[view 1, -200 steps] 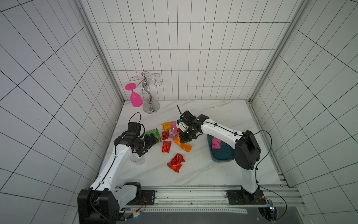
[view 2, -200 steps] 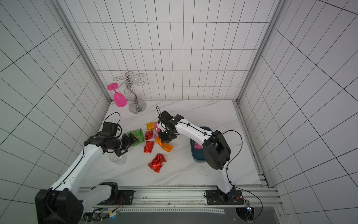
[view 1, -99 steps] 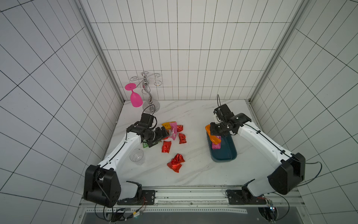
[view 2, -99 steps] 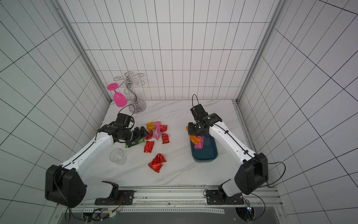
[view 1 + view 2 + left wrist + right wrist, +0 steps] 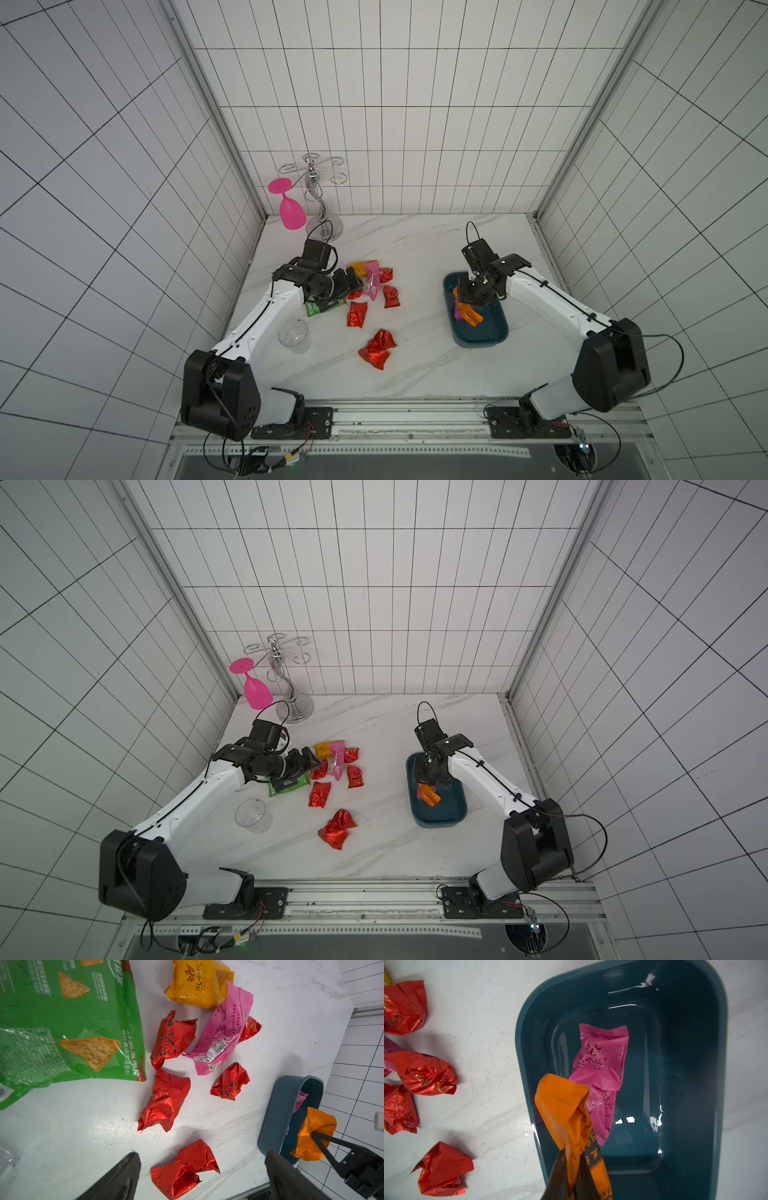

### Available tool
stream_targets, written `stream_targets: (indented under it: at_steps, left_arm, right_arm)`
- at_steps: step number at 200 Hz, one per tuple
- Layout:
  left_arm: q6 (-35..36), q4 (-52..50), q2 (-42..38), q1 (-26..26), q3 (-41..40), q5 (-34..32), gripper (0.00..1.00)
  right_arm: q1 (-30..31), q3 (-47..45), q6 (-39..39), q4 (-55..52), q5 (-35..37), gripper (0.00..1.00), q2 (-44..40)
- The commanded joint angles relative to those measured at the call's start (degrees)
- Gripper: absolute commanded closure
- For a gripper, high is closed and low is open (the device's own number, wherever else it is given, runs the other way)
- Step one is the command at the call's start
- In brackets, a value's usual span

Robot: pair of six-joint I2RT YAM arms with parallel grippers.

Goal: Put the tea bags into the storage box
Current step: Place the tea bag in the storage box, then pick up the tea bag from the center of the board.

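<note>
While the right gripper (image 5: 463,299) hung over the box (image 5: 492,328) in both top views, its jaws were squeezed tight on an orange tea bag (image 5: 471,316). That tea bag dangled inside the box walls. The gripper covered the far end of the box, and only a sliver of a pink tea bag (image 5: 457,311) peeked out beside the orange one. The left gripper (image 5: 354,279) hovered over the loose tea bags (image 5: 357,314) on the table (image 5: 419,257), with its jaws spread wide and nothing in them. The left arm hid most of a green snack bag (image 5: 322,306). A clear cup (image 5: 294,336) stood near that arm.

From the left wrist camera, only the tips of the two fingers (image 5: 124,1176) showed, far apart. One red tea bag (image 5: 250,1027) was mostly tucked under a second pink tea bag (image 5: 224,1028), just beside a yellow tea bag (image 5: 195,982). The picture edge cut off the snack bag, and a finger blocked one end of the box.

From the right wrist camera, the orange tea bag covered one end of the pink tea bag, which lay flat on the box floor. It was hard to tell whether the orange one touched the floor. The picture edge cut off the near end of the box.
</note>
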Motion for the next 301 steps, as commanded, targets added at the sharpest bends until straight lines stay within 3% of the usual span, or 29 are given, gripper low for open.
stream_targets:
  at_steps: [1, 18, 48, 92, 120, 159, 180, 220, 301]
  left_arm:
    - [1.0, -1.4, -2.6, 0.56, -1.91, -1.71, 0.03]
    - [1.12, -1.65, -3.59, 1.25, -2.67, -1.78, 0.03]
    - [1.85, -2.09, -4.02, 2.67, -2.81, -1.43, 0.03]
    - [2.78, -2.0, -3.02, 3.78, -1.98, -0.81, 0.03]
    - [2.93, -2.0, -2.04, 4.05, -1.32, -0.02, 0.03]
    - [3.25, -2.91, -3.14, 4.62, -1.53, 0.24, 0.03]
    - [4.7, -3.92, -4.65, 5.05, -2.73, 0.7, 0.02]
    - [7.08, -6.17, -7.38, 5.58, -5.85, 2.17, 0.03]
    - [10.13, -8.1, -8.19, 6.86, -5.17, 0.7, 0.03]
  right_arm:
    - [-0.38, 1.59, 0.14, 2.44, -0.66, 0.9, 3.44]
    - [-0.41, 3.72, -0.41, 1.59, 0.57, 0.84, 5.81]
    - [-0.42, 5.31, -0.77, 0.54, 1.85, 0.62, 5.01]
    - [0.64, 6.25, -1.25, -0.8, 3.85, 0.57, -0.93]
    - [3.48, 10.04, -2.0, -1.59, 2.58, 0.55, 0.48]
    - [9.99, 18.38, -3.89, -0.08, -0.11, 0.52, 10.0]
    - [12.52, 23.37, -4.46, 0.79, -1.01, 0.39, 16.25]
    - [15.16, 32.78, -5.14, 1.52, -3.28, 0.3, 27.42]
    - [18.64, 42.12, -6.24, 0.6, -3.86, 0.29, 40.88]
